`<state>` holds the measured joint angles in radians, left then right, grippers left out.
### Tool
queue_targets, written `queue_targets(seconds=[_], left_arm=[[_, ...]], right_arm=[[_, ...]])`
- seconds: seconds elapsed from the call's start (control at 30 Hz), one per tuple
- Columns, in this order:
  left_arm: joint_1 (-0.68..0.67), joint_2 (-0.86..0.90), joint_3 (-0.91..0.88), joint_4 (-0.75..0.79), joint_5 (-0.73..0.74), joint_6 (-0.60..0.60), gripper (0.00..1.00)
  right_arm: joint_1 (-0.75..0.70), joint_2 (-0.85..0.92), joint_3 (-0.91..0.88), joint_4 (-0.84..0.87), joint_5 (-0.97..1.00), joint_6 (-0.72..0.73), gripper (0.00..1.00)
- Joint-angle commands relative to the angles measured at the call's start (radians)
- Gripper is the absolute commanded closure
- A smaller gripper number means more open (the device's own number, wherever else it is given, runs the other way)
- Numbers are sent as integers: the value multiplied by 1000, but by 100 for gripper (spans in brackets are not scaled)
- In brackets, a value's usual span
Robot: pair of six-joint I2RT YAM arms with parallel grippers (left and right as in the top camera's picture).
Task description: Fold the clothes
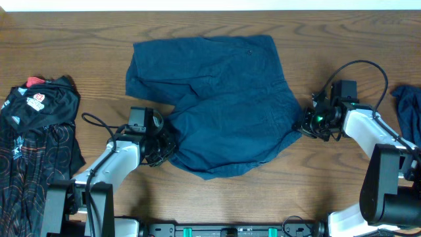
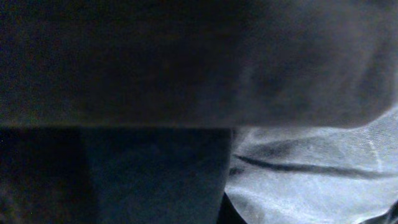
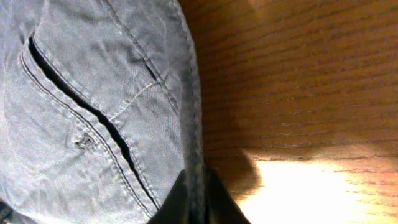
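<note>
Dark blue shorts (image 1: 223,99) lie spread on the wooden table, partly folded over at the front. My left gripper (image 1: 164,146) is at the shorts' front left edge, its jaws buried in cloth; the left wrist view shows dark fabric (image 2: 298,180) pressed close and paler, brightly lit fabric at right, a dark fingertip just showing at the bottom. My right gripper (image 1: 304,125) is at the shorts' right edge. In the right wrist view its two dark fingertips (image 3: 198,202) are shut on the hem of the shorts (image 3: 93,106), with a pocket seam visible beside them.
A black garment with red and white print (image 1: 36,145) lies at the table's left edge. Another blue garment (image 1: 409,108) lies at the far right edge. Bare wood (image 3: 298,81) lies right of the shorts.
</note>
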<state>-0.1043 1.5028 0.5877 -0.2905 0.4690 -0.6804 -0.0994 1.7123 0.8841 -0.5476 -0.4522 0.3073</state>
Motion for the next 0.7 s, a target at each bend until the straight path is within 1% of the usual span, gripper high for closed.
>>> queue_targets(seconds=[0.0,0.23,0.37,0.5,0.67], left_arm=[[8,17,6,-11,-11,6,94],[7,7,23,-20,-5,7,94],[7,-60,68,-83,-6,61,94],[7,-177,160,-204,-35,103,94],[7,-321,323,-414,-177,163,94]], right_arm=[[8,8,-6,16,0,-9,99],[9,2,32,8,-1,-13,99],[9,-16,101,-32,2,-42,99],[9,-30,200,-108,27,-71,99],[9,-64,309,-162,63,-107,99]])
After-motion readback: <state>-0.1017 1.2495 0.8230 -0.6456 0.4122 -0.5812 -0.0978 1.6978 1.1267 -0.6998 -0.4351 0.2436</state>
